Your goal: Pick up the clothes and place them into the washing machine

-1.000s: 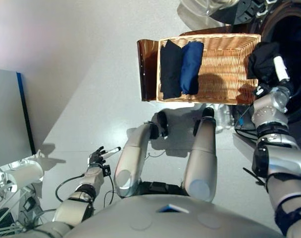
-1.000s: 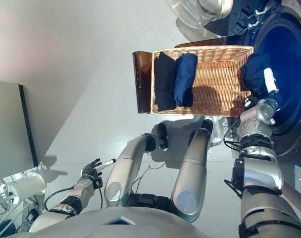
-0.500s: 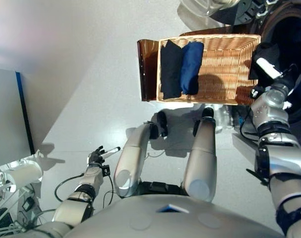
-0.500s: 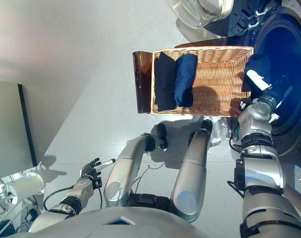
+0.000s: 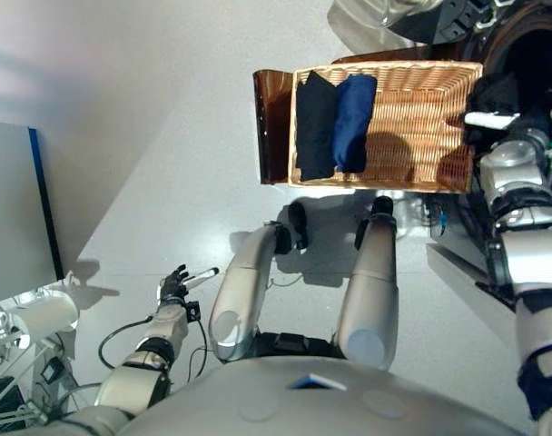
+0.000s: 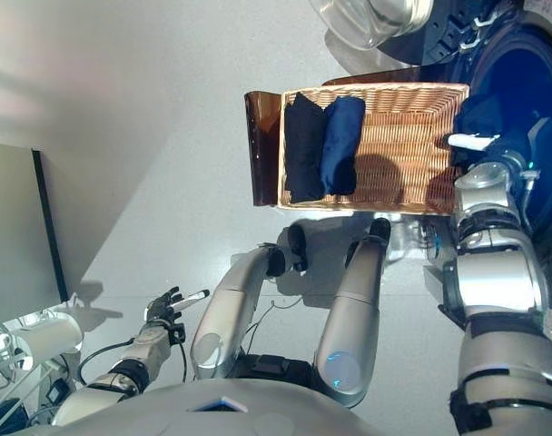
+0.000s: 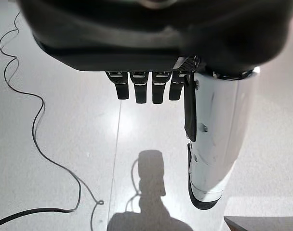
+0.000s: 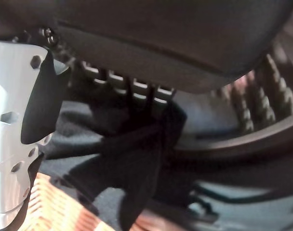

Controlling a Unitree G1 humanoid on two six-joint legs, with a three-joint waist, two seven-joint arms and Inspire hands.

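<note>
Our right hand (image 6: 494, 145), fingers spread over a dark garment (image 8: 132, 159), has swung from the basket (image 6: 403, 136) toward the washer (image 6: 521, 100); left hand (image 5: 176, 283) hangs open.

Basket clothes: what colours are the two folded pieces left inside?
One black, one dark blue; clearest in the right eye view.

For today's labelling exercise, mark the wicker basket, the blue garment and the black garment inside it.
Wicker basket (image 5: 412, 91), left eye view, bare woven floor.
Blue garment (image 5: 352, 123), left eye view, middle.
Black garment (image 5: 314, 127), left eye view, middle.
</note>
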